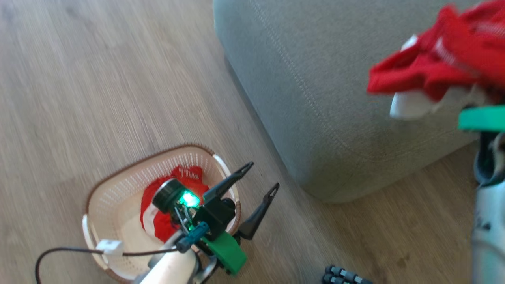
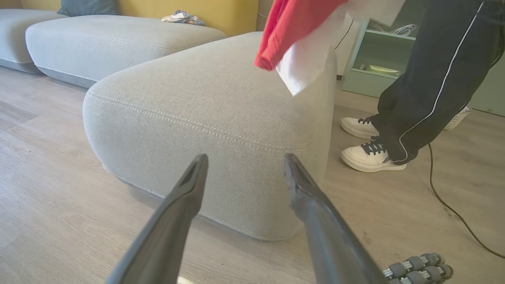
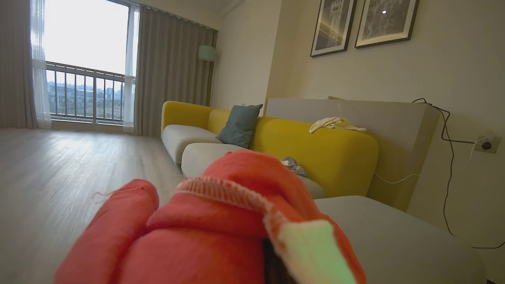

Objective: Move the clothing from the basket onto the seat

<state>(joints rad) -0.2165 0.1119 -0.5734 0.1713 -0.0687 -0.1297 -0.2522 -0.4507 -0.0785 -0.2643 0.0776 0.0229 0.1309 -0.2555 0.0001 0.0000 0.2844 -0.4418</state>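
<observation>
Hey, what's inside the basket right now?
One red and white garment lies in the basket. The open left tool hangs in front, covering part of it, so anything beneath is hidden.

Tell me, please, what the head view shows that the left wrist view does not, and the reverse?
Head view: the oval cream plastic basket with a red garment inside. Left wrist view: a person's dark trousers and white sneakers, plus a pale green shelf. Both: the grey-green fabric sofa, the hanging red-and-white fabric garment, and the left gripper, jaws open.
</observation>
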